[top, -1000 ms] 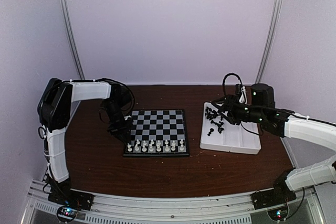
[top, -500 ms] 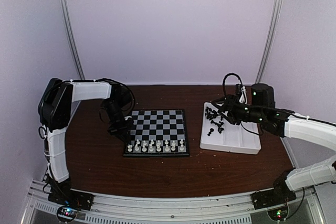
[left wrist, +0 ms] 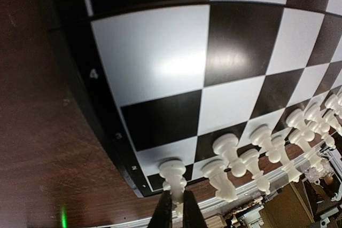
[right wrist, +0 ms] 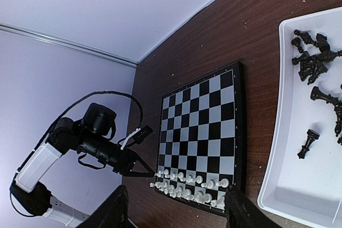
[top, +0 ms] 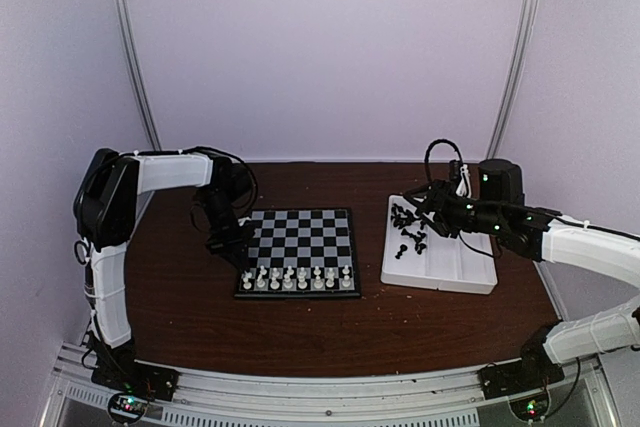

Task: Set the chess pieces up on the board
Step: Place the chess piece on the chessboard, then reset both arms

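Digits 4, 3 mark board; left end effector clenched, right end effector released.

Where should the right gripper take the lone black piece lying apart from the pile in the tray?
Pinch the lone black piece across its thin waist, between head and base. Bring the right gripper straight down, jaws crosswise to its length. It seems to lie on its side on bare tray floor, clear of the pile, so both sides are free.
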Controlling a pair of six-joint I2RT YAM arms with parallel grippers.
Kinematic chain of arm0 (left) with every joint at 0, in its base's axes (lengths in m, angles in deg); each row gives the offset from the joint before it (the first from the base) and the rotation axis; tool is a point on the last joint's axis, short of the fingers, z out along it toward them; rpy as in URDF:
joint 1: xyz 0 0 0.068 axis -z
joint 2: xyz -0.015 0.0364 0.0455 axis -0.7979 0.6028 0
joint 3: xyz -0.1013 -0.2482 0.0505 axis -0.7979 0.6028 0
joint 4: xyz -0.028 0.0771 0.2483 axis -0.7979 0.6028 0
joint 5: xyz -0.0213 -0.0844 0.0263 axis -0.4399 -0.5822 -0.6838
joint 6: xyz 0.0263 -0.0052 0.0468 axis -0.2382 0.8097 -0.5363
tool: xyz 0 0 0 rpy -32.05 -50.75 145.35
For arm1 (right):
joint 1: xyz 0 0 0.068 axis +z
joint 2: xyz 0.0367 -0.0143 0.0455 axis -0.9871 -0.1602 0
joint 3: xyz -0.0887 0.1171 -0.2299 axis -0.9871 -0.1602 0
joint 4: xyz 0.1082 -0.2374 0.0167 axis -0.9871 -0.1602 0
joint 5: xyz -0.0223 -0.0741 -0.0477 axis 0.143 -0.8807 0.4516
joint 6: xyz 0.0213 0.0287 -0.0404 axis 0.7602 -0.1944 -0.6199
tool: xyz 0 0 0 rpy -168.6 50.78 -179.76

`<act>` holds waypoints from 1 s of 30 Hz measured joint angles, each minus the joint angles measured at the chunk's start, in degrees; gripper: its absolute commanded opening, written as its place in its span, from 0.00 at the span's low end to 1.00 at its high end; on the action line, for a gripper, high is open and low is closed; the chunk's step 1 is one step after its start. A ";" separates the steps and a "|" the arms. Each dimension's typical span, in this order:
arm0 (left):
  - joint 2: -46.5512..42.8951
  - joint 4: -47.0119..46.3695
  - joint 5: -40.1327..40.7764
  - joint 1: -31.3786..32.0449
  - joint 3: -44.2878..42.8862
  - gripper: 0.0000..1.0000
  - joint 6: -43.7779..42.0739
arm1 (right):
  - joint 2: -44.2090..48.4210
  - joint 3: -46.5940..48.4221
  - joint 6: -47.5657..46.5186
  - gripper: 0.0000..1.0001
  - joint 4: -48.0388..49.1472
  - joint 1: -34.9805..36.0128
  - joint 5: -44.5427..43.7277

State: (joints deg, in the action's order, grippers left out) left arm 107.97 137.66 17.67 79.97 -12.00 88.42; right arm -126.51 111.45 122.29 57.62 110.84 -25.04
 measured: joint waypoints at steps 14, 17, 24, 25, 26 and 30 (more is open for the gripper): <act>0.61 -0.02 0.85 0.00 -1.22 0.15 0.00 | 0.00 0.00 0.02 0.61 -0.22 -0.31 0.02; 0.61 -0.09 1.44 0.00 -1.25 0.17 0.07 | 0.00 0.00 0.02 0.61 -0.20 -0.33 0.02; 0.61 -0.13 2.16 0.00 -1.42 0.18 0.15 | 0.00 -0.07 0.04 0.61 -0.20 -0.33 0.02; 0.61 -0.11 2.16 0.00 -1.49 0.18 0.15 | 0.00 -0.07 0.04 0.61 -0.20 -0.33 0.02; 0.61 -0.13 2.21 0.00 -1.60 0.19 0.15 | 0.00 -0.07 0.04 0.61 -0.17 -0.33 0.02; 0.09 -0.39 3.26 0.00 -2.36 0.20 0.22 | 0.00 -0.04 -0.66 0.61 -0.63 -0.57 0.04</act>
State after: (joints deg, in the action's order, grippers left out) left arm 108.05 137.27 20.92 79.97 -14.36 88.64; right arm -126.51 111.40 121.63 56.99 110.28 -25.00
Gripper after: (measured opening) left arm 0.190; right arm 0.606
